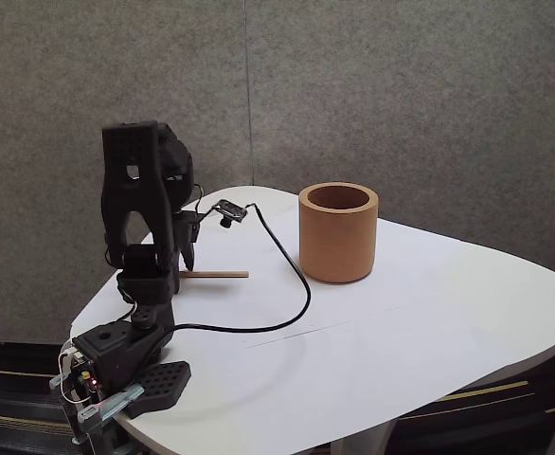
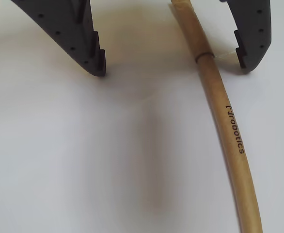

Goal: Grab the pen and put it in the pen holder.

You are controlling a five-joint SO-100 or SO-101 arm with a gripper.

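Observation:
The pen (image 2: pixel 219 104) is a thin light-brown stick with dark lettering, lying flat on the white table. In the wrist view it runs from the top centre to the bottom right, between my two dark fingers (image 2: pixel 84 43) and closer to the right one. My gripper (image 2: pixel 173 68) is open and straddles the pen's upper part, with its tips low over the table. In the fixed view the pen (image 1: pixel 219 275) pokes out to the right from under my gripper (image 1: pixel 185 258). The pen holder (image 1: pixel 338 233) is an orange-tan cup standing upright to the right of the pen.
A black cable (image 1: pixel 292 275) loops across the white table (image 1: pixel 429 332) between the arm and the cup. The arm's base (image 1: pixel 116 365) is clamped at the table's front left edge. A grey wall stands behind.

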